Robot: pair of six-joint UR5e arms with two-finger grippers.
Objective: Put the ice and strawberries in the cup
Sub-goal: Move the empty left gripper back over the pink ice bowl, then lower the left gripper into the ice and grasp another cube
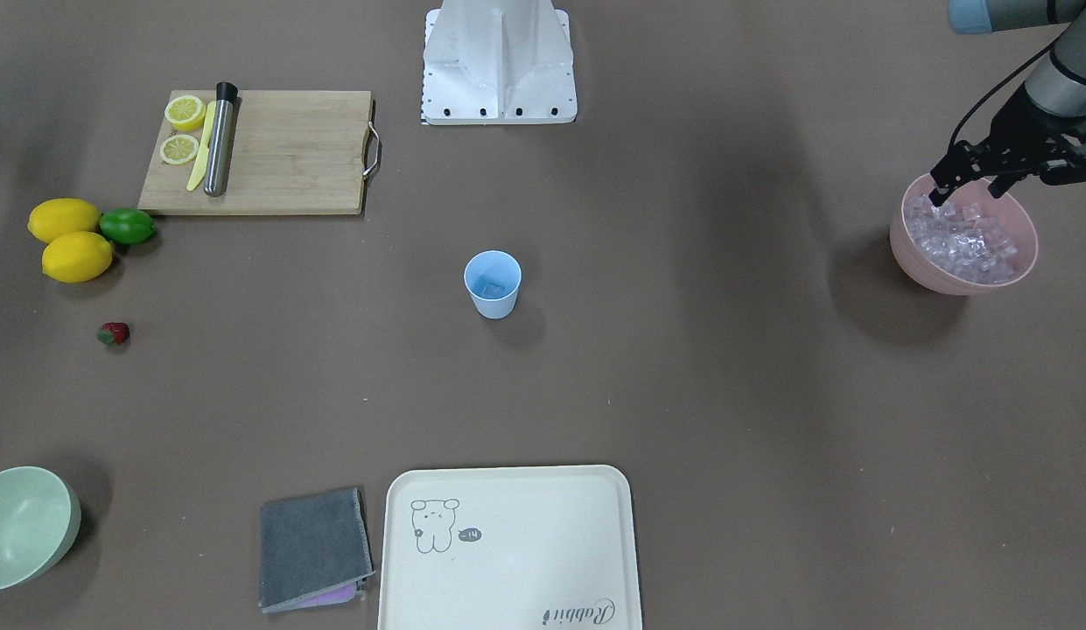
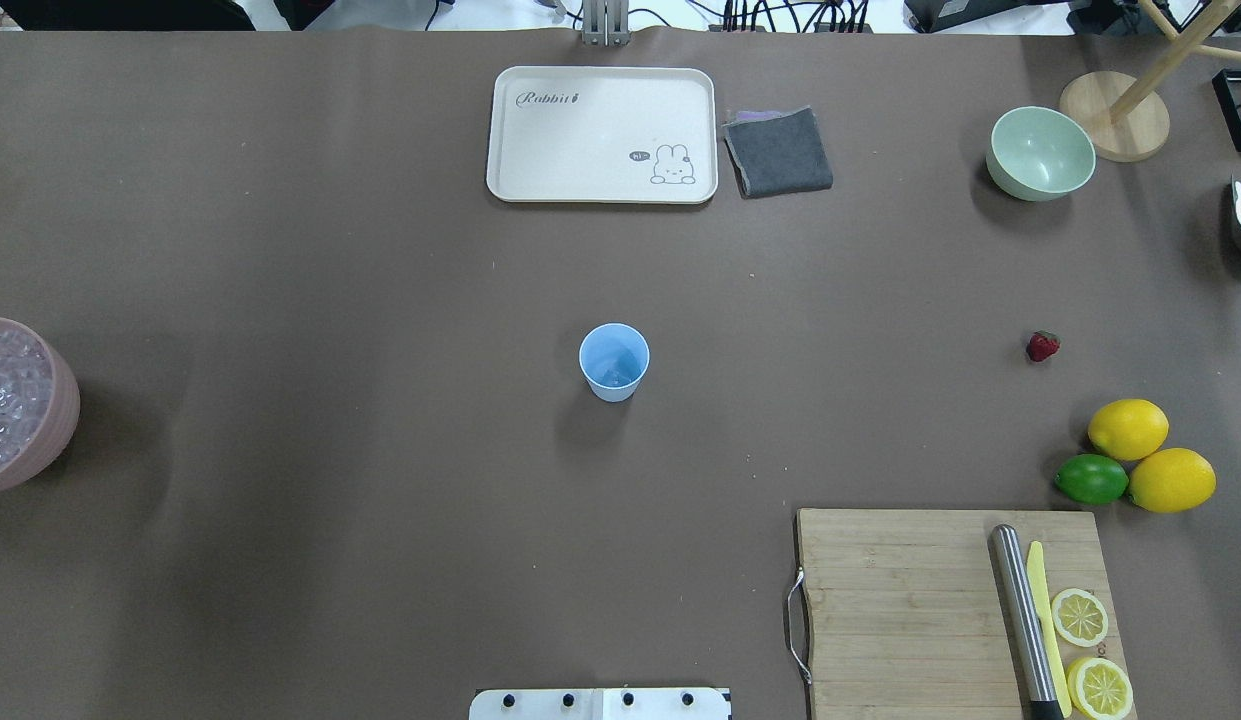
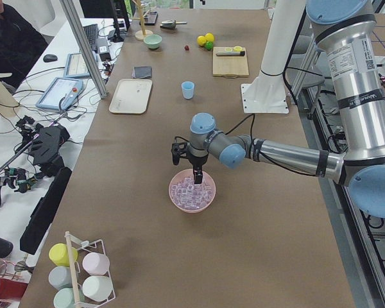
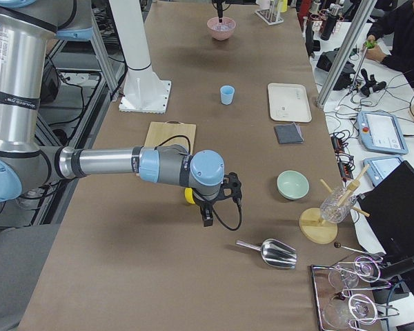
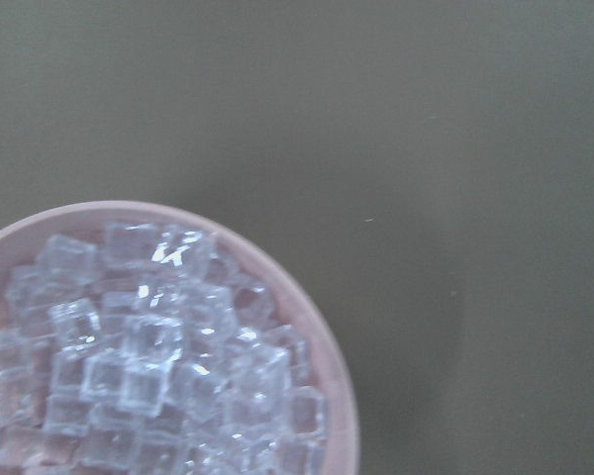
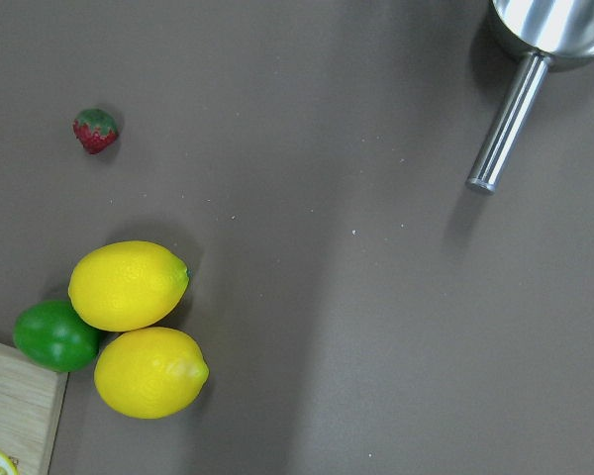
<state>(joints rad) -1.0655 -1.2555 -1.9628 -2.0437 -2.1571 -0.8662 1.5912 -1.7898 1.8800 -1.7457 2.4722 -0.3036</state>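
Front cam: left tool spread over pink bowl of clear ice cubes, overhead crops it; right tool can't tell.

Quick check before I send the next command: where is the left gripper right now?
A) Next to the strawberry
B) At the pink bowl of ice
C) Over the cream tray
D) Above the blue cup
B: the left gripper hangs at the rim of the pink bowl, its fingertips just over the ice, well to the side of the cup at the table's middle.
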